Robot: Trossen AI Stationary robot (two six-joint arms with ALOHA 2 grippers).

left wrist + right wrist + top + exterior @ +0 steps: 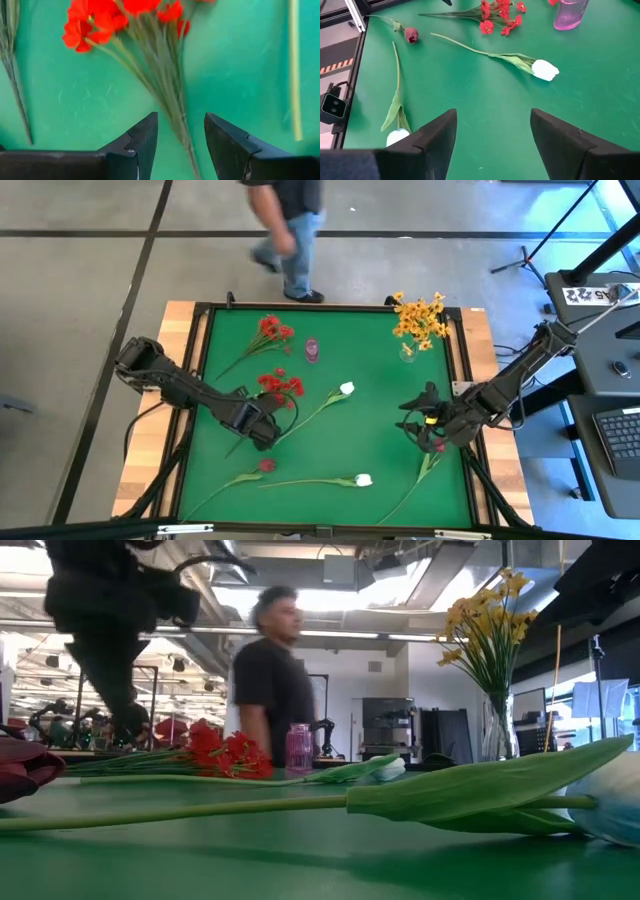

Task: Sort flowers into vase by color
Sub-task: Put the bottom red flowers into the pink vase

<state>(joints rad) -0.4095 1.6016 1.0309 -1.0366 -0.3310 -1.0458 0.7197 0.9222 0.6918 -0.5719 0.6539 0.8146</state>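
Am seeing left hand (181, 145) hovering low over bench (370, 440), fingers apart, straddling stems of red spray (120, 15) lying flat, not gripping. Right hand (492, 142) waiting near bench's right edge, fingers wide apart, holding nothing. Yellow sprays (420, 320) standing in clear vase; white bud (545, 70) lying mid-bench.

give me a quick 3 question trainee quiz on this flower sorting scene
1. True or false: the yellow flowers already stand in a clear vase.
2. Which stems sit between the left gripper's open fingers? A) red spray B) white bud C) maroon bud
3. Fill in: the pink vase on the green table is ____.

Key: 1 true; 2 A; 3 empty
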